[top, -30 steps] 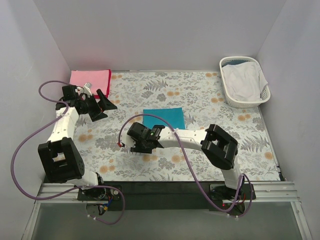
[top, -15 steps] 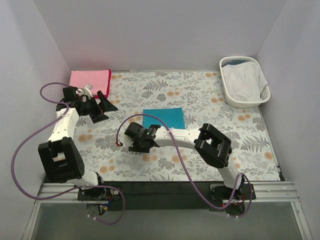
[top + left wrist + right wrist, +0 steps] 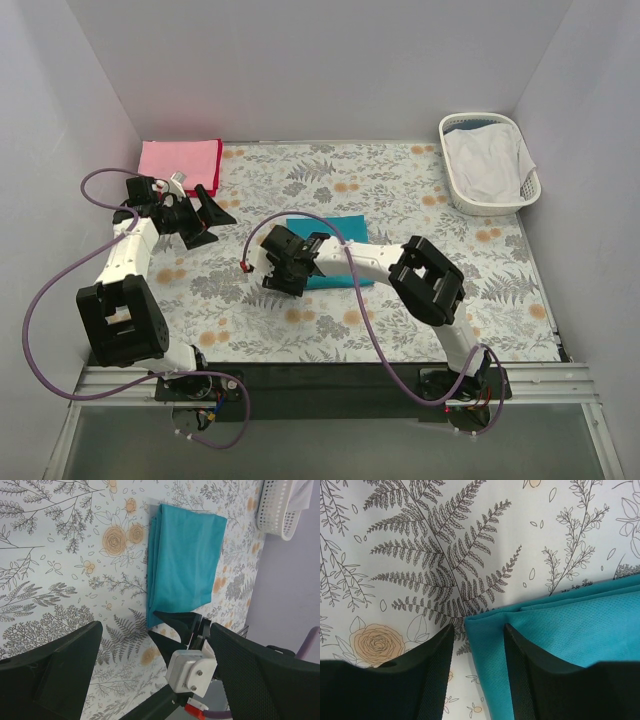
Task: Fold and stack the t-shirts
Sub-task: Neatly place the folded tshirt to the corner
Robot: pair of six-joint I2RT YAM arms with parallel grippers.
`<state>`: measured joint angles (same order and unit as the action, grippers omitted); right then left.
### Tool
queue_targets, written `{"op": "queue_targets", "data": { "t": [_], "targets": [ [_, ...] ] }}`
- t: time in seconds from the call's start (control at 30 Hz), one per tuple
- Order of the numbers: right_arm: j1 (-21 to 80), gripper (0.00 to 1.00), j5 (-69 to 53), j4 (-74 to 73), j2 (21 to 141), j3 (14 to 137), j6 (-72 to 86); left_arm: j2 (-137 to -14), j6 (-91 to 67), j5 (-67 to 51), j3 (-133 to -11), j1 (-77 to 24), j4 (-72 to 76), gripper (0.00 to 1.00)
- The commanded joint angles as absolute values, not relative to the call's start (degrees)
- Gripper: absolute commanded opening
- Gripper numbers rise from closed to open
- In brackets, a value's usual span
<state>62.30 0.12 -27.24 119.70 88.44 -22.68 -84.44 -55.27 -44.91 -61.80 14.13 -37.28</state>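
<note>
The teal-blue t-shirt (image 3: pixel 340 232) lies folded flat mid-table; it also shows in the left wrist view (image 3: pixel 182 560) and the right wrist view (image 3: pixel 570 630). My right gripper (image 3: pixel 283 262) is open at the shirt's near-left corner. In the right wrist view (image 3: pixel 479 645) one finger is over bare table and the other over the cloth, with the folded edge between them. The light pink t-shirt (image 3: pixel 178 157) lies folded on the red one (image 3: pixel 219 160) at the back left. My left gripper (image 3: pixel 205 215) is open and empty just in front of that stack, and it faces the teal shirt.
A white slatted laundry basket (image 3: pixel 455 190) with white cloth inside stands at the back right, also seen in the left wrist view (image 3: pixel 282 505). Grey walls close in the floral table on three sides. Purple cables loop off both arms.
My right gripper has moved only slightly, staying by the teal shirt's corner. The left gripper has barely moved.
</note>
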Motion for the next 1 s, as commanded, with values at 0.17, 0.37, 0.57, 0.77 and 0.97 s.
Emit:
{"op": "queue_targets", "data": {
  "t": [0.17, 0.37, 0.57, 0.77, 0.97],
  "targets": [
    [58.63, 0.33, -6.94, -28.74, 124.63, 89.21, -20.48, -82.97, -56.33, -45.61, -61.35, 14.41, -36.30, 0.87],
    [57.48, 0.01, -9.31, -29.09, 122.09, 89.47, -21.18, -78.59, -63.53, -45.44, -52.41, 14.41, -26.93, 0.89],
    [57.48, 0.01, -12.21, -29.09, 117.78, 90.79, -21.36, -76.73, -74.87, -46.23, -43.08, 13.80, -12.78, 0.90],
    [56.95, 0.01, -13.97, -29.18, 115.31, 91.14, -21.45, -80.94, -84.10, -41.93, -36.83, 7.66, -2.38, 0.89],
    [55.37, 0.01, -17.13, -29.18, 113.56, 90.88, -20.66, -85.24, -90.86, -38.24, -33.40, 1.33, 4.65, 0.89]
  ]
}}
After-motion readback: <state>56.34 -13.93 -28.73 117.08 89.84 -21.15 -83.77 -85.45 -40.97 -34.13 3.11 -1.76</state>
